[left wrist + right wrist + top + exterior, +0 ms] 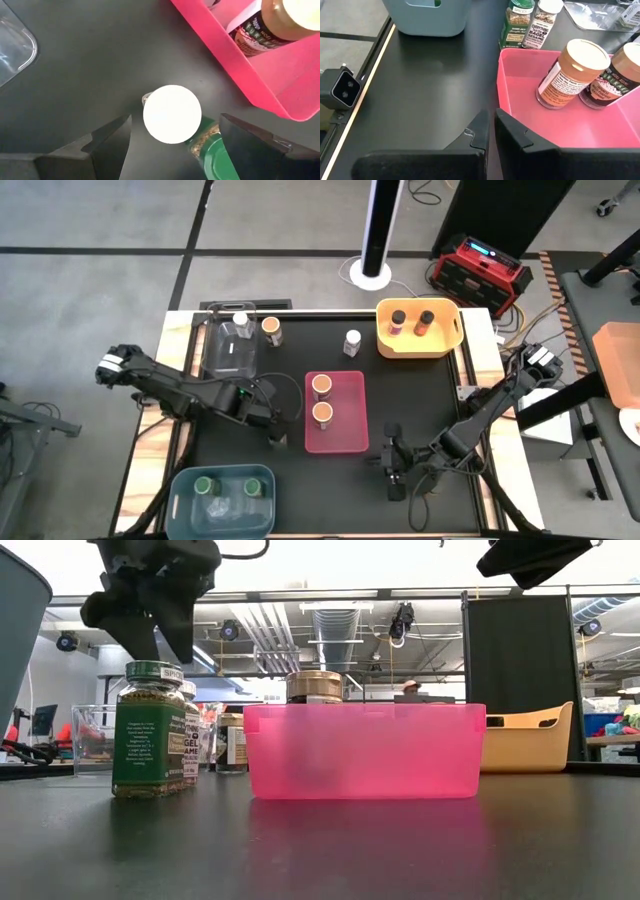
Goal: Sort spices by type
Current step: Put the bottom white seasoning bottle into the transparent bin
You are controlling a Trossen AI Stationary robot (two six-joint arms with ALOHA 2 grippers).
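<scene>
Two spice jars stand side by side on the black table, just left of the pink bin: one with a white lid and one with a green lid. My left gripper hangs open above them, pointing steeply down, with a finger on either side of the white lid and clear of it. The low view shows the green-lidded jar in front, with the gripper above it. My right gripper waits shut above the table, right of the pink bin, holding nothing.
The pink bin holds two tan-lidded jars. A yellow bin at the far right holds two dark-lidded jars. One white-lidded jar is in the clear bin at the far left. A blue bin at the near edge holds green-lidded ones. Loose jars stand at the back.
</scene>
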